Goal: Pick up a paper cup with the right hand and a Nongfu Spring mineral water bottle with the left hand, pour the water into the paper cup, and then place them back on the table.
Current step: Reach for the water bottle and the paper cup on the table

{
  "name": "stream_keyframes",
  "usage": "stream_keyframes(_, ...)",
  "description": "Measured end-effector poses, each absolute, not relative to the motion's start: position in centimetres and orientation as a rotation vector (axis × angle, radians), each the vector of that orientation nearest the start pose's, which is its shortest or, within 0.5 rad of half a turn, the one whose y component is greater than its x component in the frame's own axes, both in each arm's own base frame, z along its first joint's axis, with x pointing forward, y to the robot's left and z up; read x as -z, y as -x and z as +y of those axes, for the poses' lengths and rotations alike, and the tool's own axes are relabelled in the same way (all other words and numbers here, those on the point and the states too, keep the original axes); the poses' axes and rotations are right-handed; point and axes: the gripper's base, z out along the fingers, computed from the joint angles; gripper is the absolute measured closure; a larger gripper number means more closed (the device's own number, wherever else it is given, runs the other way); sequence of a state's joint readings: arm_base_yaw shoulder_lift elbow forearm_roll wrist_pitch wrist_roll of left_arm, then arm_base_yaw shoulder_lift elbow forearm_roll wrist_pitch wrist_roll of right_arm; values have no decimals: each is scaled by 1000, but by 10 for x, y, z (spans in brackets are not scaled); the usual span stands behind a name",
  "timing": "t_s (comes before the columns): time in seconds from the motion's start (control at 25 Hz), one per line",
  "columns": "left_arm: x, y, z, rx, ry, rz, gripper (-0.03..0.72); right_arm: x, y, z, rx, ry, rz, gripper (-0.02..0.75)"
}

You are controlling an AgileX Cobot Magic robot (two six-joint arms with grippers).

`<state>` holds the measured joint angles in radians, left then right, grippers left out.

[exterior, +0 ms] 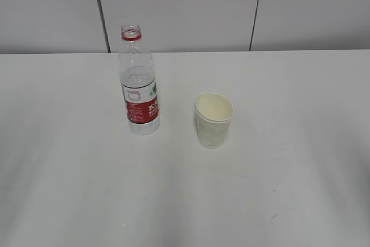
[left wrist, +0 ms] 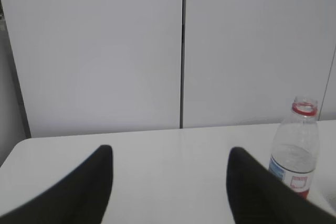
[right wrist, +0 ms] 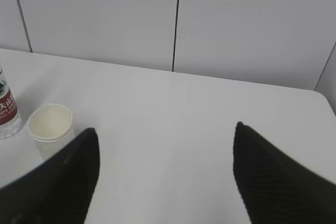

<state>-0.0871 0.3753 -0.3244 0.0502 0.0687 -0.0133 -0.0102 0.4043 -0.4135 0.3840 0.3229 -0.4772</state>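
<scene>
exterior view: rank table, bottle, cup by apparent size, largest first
1. table, fills most of the frame
2. bottle, tallest item standing on it
3. cup, under half the bottle's height

A plain white table (exterior: 277,201) carries two items: an uncapped Nongfu Spring mineral water bottle (exterior: 139,85) standing upright toward the far edge, and an open paper cup (exterior: 213,120) upright just beside it, nearer mid-surface.
</scene>
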Motion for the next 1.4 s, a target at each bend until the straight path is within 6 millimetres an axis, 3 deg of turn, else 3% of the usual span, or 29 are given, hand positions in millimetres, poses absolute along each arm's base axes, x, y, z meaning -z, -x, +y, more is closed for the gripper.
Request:
stream_keyframes(0.2,-288,-128,-12,47,-104,1579,262,-287,-128,7,-34,99,1834,150)
stream_keyframes(0.4,-272,-162,-16,53,-113,1632,262,-268,-166,7,12,119,1930,150)
stream_keyframes(0.84,-236,-205,-22,83,-127,1699,263,-231,-251,28,78,190,1940,150)
stream_keyframes(1.12,-210,-222,-31,148,-211,1748,263,-188,-279,51,-20,402,1896,150)
stream_keyframes(1.4,-173,-234,-38,195,-284,1867,265,-144,-290,65,-110,575,1898,150)
